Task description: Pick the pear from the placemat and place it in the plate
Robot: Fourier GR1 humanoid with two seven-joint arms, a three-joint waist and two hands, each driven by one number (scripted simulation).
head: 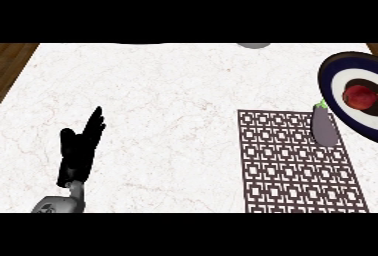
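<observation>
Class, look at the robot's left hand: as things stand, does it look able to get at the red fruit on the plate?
Probably not easily. The left hand rests open at the counter's left, while the red fruit sits on the plate at the far right, beyond the placemat and the eggplant.

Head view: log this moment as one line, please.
left hand: open, resting, lower left | right hand: not in view | red fruit: on plate | eggplant: on placemat, top right corner
</observation>
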